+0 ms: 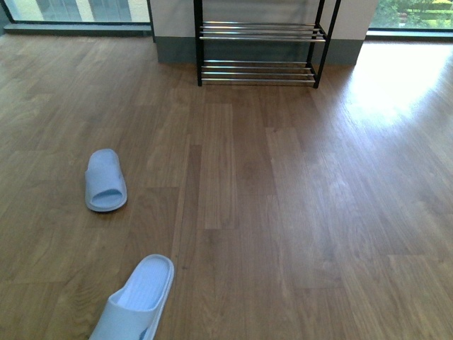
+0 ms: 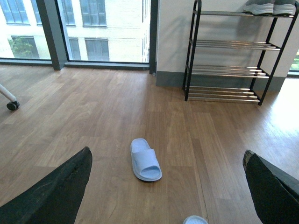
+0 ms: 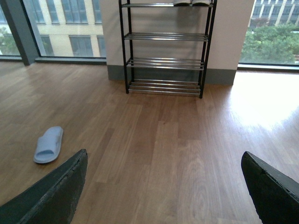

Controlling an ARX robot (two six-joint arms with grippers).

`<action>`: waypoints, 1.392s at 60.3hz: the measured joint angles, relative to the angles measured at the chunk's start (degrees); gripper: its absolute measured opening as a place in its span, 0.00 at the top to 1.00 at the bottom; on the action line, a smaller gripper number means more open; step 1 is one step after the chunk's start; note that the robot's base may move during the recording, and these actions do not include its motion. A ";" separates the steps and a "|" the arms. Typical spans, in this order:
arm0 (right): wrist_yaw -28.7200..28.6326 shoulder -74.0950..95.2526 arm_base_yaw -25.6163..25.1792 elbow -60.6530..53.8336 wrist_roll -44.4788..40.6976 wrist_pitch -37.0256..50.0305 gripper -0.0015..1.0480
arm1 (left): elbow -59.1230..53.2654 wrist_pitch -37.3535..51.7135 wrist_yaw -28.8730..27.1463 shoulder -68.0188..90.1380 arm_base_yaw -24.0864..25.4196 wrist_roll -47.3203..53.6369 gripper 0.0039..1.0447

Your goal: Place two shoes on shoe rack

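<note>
Two pale blue slides lie on the wood floor: one (image 1: 105, 180) at the left, another (image 1: 136, 300) at the lower edge nearer me. The far slide also shows in the left wrist view (image 2: 145, 159) and the right wrist view (image 3: 48, 144). The black-framed shoe rack (image 1: 258, 44) with chrome bars stands against the back wall. Two grey sneakers (image 2: 269, 7) sit on its top shelf (image 3: 191, 2). My left gripper (image 2: 167, 161) is open above the floor, well short of the slide. The right gripper (image 3: 164, 161) is open over bare floor. Neither arm shows in the front view.
Large windows run along the back wall on both sides of the rack. A caster wheel on a white leg (image 2: 12, 105) stands at the far left. A bright patch of sunlight (image 1: 396, 78) falls on the floor at the right.
</note>
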 joint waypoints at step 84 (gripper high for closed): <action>-0.13 -0.11 -0.02 0.00 0.15 -0.02 0.09 | 0.00 -0.02 -0.13 0.00 0.00 0.02 0.09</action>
